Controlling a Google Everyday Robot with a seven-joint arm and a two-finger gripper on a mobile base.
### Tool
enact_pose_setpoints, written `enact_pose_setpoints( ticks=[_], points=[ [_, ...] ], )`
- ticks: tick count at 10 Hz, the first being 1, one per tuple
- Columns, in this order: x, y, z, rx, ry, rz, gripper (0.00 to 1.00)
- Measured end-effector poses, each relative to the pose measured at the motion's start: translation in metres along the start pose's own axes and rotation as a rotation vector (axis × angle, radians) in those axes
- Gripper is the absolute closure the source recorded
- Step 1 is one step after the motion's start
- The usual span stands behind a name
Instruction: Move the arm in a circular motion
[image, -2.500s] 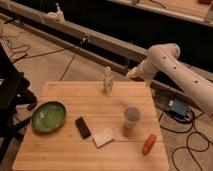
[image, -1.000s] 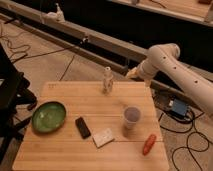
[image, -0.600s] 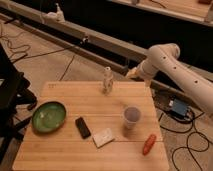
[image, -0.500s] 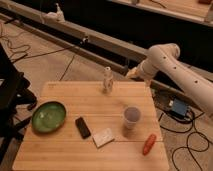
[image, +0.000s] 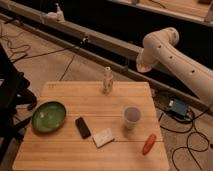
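The arm (image: 172, 55) is cream-white with thick rounded segments and small dark dots. It reaches in from the right edge, bends at a bulbous elbow joint (image: 162, 39) at the upper right, then drops toward the table's far right corner. My gripper (image: 134, 68) is at the arm's lower end, pale against the dark background, above the floor just beyond the table's back edge and to the right of the small white figurine-like bottle (image: 107, 80).
On the wooden table (image: 65, 155) are a green bowl (image: 48, 116), a black flat device (image: 82, 127), a white card-like block (image: 104, 137), a translucent cup (image: 132, 116) and an orange object (image: 149, 144). A blue box (image: 178, 107) and cables lie on the floor at right.
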Motion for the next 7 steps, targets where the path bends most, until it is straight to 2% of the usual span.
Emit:
enact_pose_setpoints(
  ticks=[1,4,7],
  points=[
    [0.004,-0.003,0.005,-0.007,-0.006,0.003,0.98],
    [0.008,-0.028,0.033,-0.018,-0.048,-0.013,1.0],
    [-0.016,-0.053,0.064,-0.026,-0.136,-0.078,1.0]
  ],
)
